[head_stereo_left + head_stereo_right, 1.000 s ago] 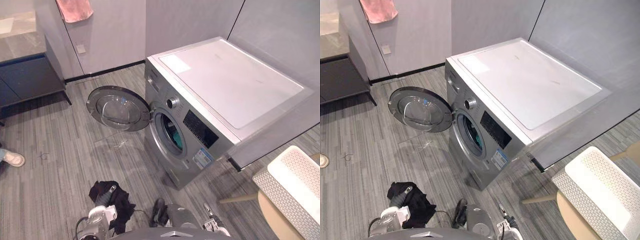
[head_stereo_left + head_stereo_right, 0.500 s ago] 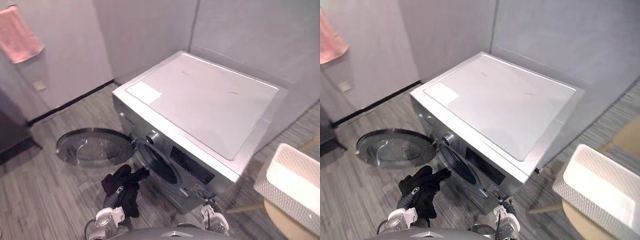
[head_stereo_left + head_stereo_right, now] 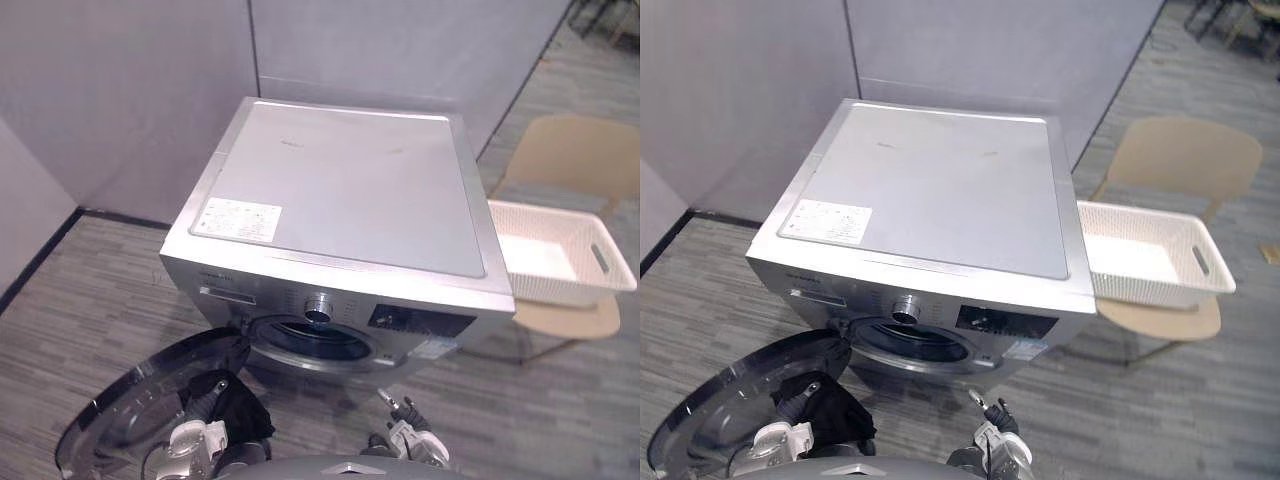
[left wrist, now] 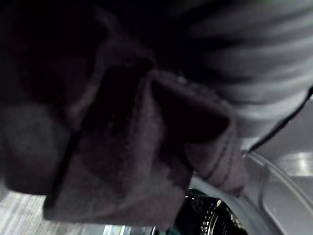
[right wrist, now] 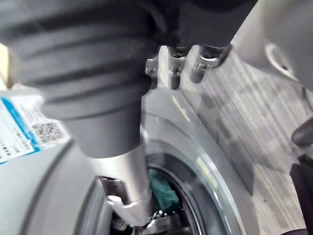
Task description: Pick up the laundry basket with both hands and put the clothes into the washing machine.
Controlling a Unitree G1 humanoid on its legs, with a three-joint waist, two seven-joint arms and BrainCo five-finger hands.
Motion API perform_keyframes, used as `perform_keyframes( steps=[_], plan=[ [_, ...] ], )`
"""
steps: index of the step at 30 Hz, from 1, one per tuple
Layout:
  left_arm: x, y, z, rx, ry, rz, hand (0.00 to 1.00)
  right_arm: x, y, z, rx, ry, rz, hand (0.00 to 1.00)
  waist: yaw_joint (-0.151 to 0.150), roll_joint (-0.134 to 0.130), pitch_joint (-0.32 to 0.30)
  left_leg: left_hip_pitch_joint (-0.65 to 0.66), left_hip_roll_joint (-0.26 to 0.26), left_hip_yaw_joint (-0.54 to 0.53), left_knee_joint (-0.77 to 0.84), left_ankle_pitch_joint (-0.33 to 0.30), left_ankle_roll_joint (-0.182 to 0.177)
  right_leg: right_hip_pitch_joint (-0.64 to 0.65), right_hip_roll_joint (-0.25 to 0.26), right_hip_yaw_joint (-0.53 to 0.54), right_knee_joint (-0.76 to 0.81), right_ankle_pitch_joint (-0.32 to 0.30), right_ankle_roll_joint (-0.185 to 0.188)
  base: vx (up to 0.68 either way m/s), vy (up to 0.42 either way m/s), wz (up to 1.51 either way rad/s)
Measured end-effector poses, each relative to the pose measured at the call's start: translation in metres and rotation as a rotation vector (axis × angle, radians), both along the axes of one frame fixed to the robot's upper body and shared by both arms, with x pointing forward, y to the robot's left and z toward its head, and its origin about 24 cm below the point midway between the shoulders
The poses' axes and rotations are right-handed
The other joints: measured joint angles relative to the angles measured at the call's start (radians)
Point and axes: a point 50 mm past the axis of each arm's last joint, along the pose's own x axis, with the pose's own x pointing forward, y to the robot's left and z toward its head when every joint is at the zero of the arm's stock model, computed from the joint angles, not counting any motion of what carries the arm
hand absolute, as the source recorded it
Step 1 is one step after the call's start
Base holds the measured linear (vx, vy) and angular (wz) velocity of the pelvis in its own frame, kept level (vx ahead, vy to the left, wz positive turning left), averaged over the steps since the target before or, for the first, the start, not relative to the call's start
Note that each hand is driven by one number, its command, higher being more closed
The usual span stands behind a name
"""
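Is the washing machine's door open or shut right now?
Open. The round door is swung out to the left of the washing machine, leaving the drum opening uncovered.

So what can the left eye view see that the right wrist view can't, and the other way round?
Left eye view: the washing machine with its flat top, the white basket resting on a tan chair beside it, and the left robot hand holding a dark garment over the open door.
Right wrist view: a close look into the drum, where a green cloth lies.
Shared: the round drum opening, the grey floor and the right robot hand.
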Motion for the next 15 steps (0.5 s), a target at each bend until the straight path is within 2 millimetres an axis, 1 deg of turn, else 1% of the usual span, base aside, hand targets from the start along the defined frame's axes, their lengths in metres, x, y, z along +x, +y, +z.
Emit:
perform_keyframes(
  steps=[1,2,3,4,5,6,7,8,9,10,11,12,13,14,15],
  plan=[
    [0.001,0.000,0.001,0.000,-0.008,0.001,1.00,0.001,0.000,0.000,-0.003,-0.003,0.004,0.00,0.000,0.002,0.001,0.003,0.008,0.043,-0.006,0.003,0.008,-0.022,0.003,-0.035,-0.011,0.044,-0.012,-0.04,0.130,-0.86],
    [0.002,0.000,0.001,-0.002,-0.012,0.005,1.00,0.002,0.000,0.001,-0.004,-0.005,0.005,0.00,-0.002,0.004,0.002,0.003,0.019,0.065,-0.009,0.005,0.013,-0.033,0.009,-0.072,-0.010,0.059,-0.023,-0.05,0.047,-0.79],
    [0.002,-0.001,0.001,-0.006,-0.016,0.007,1.00,0.004,0.000,0.001,-0.004,-0.010,0.009,0.00,0.000,0.018,0.011,0.003,0.040,0.090,-0.017,0.008,0.018,-0.055,0.016,-0.167,0.015,0.060,-0.050,-0.06,-0.015,-0.63],
    [0.003,0.001,0.002,-0.008,-0.020,0.018,1.00,0.008,0.000,0.003,-0.004,-0.019,0.012,0.00,0.000,0.022,0.017,0.007,0.061,0.115,-0.024,0.009,0.019,-0.086,0.016,-0.302,0.094,0.024,-0.091,-0.07,-0.042,-0.79],
    [0.001,0.002,0.001,-0.012,-0.019,0.034,1.00,0.011,0.001,0.004,-0.005,-0.026,0.015,0.00,0.002,0.020,0.018,0.023,0.076,0.143,-0.037,0.014,0.013,-0.102,0.008,-0.464,0.180,-0.027,-0.129,-0.08,-0.097,-0.93],
    [-0.006,0.001,-0.001,-0.019,-0.005,0.045,1.00,0.011,0.000,0.004,-0.008,-0.026,0.020,0.00,0.004,0.019,0.019,0.050,0.090,0.173,-0.048,0.017,0.007,-0.080,-0.001,-0.628,0.222,-0.072,-0.149,-0.07,-0.133,-1.11],
    [-0.009,0.003,-0.002,-0.026,0.002,0.060,1.00,0.013,0.002,0.005,-0.016,-0.031,0.048,0.00,0.009,0.006,0.027,0.070,0.088,0.201,-0.054,0.016,-0.005,-0.059,-0.009,-0.715,0.197,-0.091,-0.141,-0.06,-0.151,-0.95],
    [-0.010,0.002,-0.002,-0.032,0.003,0.066,1.00,0.015,0.002,0.006,-0.022,-0.038,0.060,0.00,0.009,-0.006,0.028,0.071,0.088,0.204,-0.049,0.014,-0.008,-0.057,-0.007,-0.714,0.187,-0.098,-0.130,-0.07,-0.159,-0.63],
    [-0.009,-0.002,-0.002,-0.046,0.000,0.068,1.00,0.016,0.002,0.006,-0.036,-0.038,0.085,0.00,0.000,-0.005,0.040,0.063,0.087,0.207,-0.045,0.018,-0.017,-0.061,-0.007,-0.704,0.183,-0.112,-0.111,-0.08,-0.143,-0.18],
    [-0.005,-0.006,-0.001,-0.059,-0.012,0.065,1.00,0.016,0.002,0.007,-0.051,-0.035,0.115,0.00,-0.005,-0.003,0.049,0.052,0.087,0.203,-0.034,0.021,-0.022,-0.065,-0.006,-0.695,0.182,-0.128,-0.101,-0.11,-0.178,0.00],
    [0.003,-0.011,0.002,-0.073,-0.036,0.059,1.00,0.018,-0.003,0.009,-0.070,-0.046,0.128,0.00,-0.010,-0.002,0.085,0.036,0.097,0.185,-0.005,0.012,-0.039,-0.065,0.009,-0.691,0.189,-0.138,-0.094,-0.16,-0.173,0.16],
    [0.010,-0.014,0.004,-0.080,-0.051,0.052,1.00,0.020,-0.005,0.012,-0.078,-0.060,0.131,0.00,-0.012,0.004,0.106,0.015,0.112,0.155,0.032,-0.004,-0.055,-0.064,0.016,-0.714,0.194,-0.163,-0.095,-0.17,-0.159,0.24],
    [0.013,-0.015,0.005,-0.081,-0.059,0.049,1.00,0.019,-0.006,0.012,-0.079,-0.061,0.128,0.00,-0.014,0.005,0.113,-0.001,0.116,0.129,0.049,-0.009,-0.059,-0.065,0.019,-0.727,0.202,-0.172,-0.101,-0.19,-0.140,0.45],
    [0.022,-0.015,0.009,-0.078,-0.087,0.043,1.00,0.016,-0.012,0.012,-0.092,-0.062,0.134,0.00,-0.020,0.001,0.128,-0.044,0.124,0.086,0.086,-0.013,-0.068,-0.083,0.020,-0.754,0.233,-0.190,-0.110,-0.19,-0.134,0.61],
    [0.030,-0.013,0.015,-0.073,-0.130,0.038,1.00,0.018,-0.014,0.015,-0.100,-0.083,0.161,0.00,-0.025,-0.004,0.138,-0.099,0.133,0.049,0.137,-0.021,-0.078,-0.128,0.015,-0.775,0.291,-0.215,-0.123,-0.17,-0.135,0.58]
  ],
)
